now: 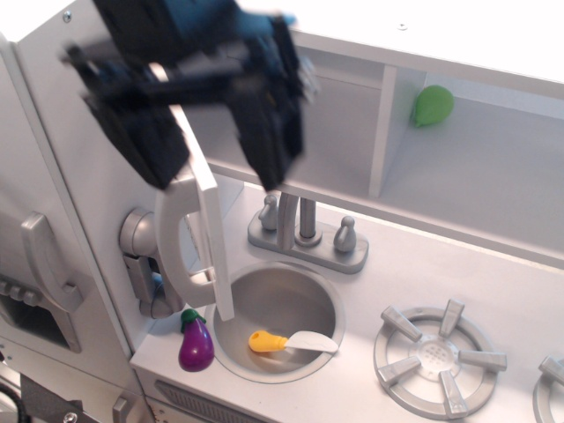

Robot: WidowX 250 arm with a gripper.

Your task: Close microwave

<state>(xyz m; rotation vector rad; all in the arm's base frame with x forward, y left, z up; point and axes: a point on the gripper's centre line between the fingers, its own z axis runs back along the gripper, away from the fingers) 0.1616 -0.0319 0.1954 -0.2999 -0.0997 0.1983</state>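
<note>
The microwave is the upper compartment by the sink, with a white door and a curved handle. Its door is seen at a slant and stands open. My black gripper (207, 145) is high in the frame and blurred by motion. It is open and empty, and its two fingers (145, 145) point down, just above the microwave handle.
The white microwave door with a curved handle (181, 238) sticks out over the sink (273, 304), just under my gripper. A purple eggplant (196, 344) lies on the counter and an orange-handled spatula (282, 342) lies in the sink. A tap (304, 229), burners (438, 357) and a green pear (432, 106) on the shelf are to the right.
</note>
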